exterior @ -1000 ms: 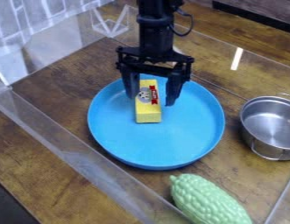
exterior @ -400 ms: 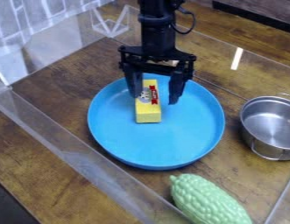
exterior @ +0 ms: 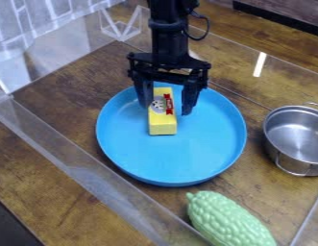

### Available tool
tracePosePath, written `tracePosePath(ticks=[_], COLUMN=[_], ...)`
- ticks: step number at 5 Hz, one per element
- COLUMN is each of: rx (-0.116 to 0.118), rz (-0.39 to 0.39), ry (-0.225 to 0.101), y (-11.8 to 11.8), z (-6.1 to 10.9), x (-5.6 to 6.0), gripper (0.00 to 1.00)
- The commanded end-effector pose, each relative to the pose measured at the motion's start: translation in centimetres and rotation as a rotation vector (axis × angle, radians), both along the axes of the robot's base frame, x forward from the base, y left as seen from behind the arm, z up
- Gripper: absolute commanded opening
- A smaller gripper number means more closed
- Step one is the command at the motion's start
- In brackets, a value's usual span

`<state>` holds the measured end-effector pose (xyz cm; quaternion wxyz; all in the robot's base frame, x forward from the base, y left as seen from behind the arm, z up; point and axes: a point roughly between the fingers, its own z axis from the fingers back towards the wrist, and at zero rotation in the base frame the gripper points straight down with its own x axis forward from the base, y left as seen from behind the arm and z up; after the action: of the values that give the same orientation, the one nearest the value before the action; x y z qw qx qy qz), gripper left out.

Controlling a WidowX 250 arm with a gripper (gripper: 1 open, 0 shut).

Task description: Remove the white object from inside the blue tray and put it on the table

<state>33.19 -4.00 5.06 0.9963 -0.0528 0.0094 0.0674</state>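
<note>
The white object, a small yellow block with a white-and-red label on top, lies inside the blue tray near its far left rim. The tray is a large round shallow dish on the dark wooden table. My black gripper hangs straight down over the block with its jaws open. One finger stands to the left of the block's far end and the other to the right. The fingertips reach down close to the block; whether they touch it I cannot tell.
A small steel pot stands at the right edge. A bumpy green gourd lies near the front, just beyond the tray's rim. Clear plastic walls border the table at the front left and back.
The gripper has shifted only slightly over the block, with its jaws still open. The block and tray have not moved.
</note>
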Motion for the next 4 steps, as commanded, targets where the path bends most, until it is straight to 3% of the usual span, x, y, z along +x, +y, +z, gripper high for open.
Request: tracePosePath(ticks=[1,4], rx=[0.0,0.003], rz=[0.024,0.039], ry=[-0.049,-0.066], y=[0.68,1.04], z=[1.31,2.14], x=[0.9,0.88], gripper=[1.0,1.0])
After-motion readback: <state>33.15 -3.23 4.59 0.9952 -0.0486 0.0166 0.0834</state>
